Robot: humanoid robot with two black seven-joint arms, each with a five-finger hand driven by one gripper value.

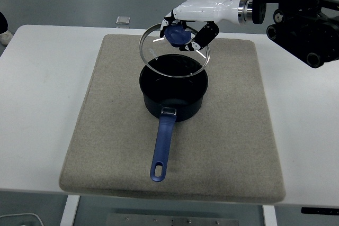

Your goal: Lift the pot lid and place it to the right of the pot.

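A dark blue pot (173, 95) stands in the middle of the mat, its long blue handle (162, 146) pointing toward the near edge. The glass lid (169, 59) with a metal rim and a blue knob (177, 35) hangs tilted in the air just above the pot's far side, clear of the pot's rim. My right hand (186, 31), white with black fingers, comes in from the upper right and is shut on the lid's knob. The pot's inside now shows dark and open. The left arm is out of sight.
A beige mat (106, 130) covers most of the white table (37, 104). A small grey square object (123, 20) lies at the table's far edge. Bare mat (238, 115) stretches to the right of the pot. My black right arm (302, 25) fills the upper right.
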